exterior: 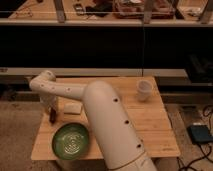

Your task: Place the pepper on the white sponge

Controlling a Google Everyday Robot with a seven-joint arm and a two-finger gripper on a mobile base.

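gripper (50,109) hangs at the counter's (150,130) left edge, closing around the pepper (51,117) (upright, just left of the white sponge (72,107)); it's probably light, slick and squishy, so a mid-body hold looks safest

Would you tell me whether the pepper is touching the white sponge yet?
Apart. The camera view shows the pepper just under the gripper near the left edge of the table, with a strip of bare wood between it and the sponge.
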